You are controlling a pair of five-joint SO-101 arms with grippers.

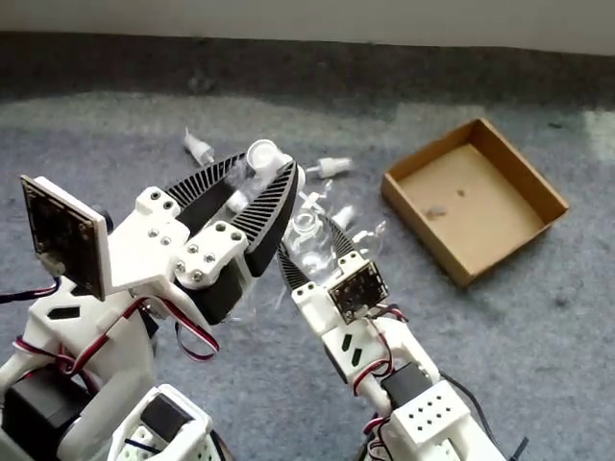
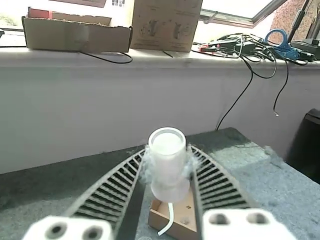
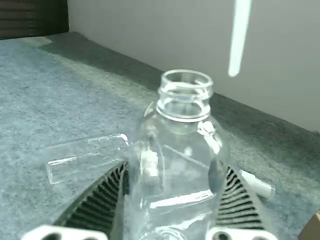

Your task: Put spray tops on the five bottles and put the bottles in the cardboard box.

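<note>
Left gripper [image 1: 264,165] raised, closed on a white spray top [image 1: 261,152], its dip tube hanging down. Right gripper [image 1: 307,240] just beside it, clamped on a clear bottle [image 1: 306,230] held upright with the neck open. In the right wrist view the tube [image 3: 239,40] hangs above the neck, not inside it.

Cardboard box [image 1: 420,230] sits apart toward the counter's right side, with bare grey counter [image 1: 538,317] in front of it. Loose spray tops [image 1: 199,147] [image 1: 330,168] lie near the grippers, toward the back edge and the wall [image 1: 307,14]. Another bottle [image 3: 85,157] lies on its side.

Cardboard panel [image 2: 167,25] on the ledge: print too small to read.
</note>
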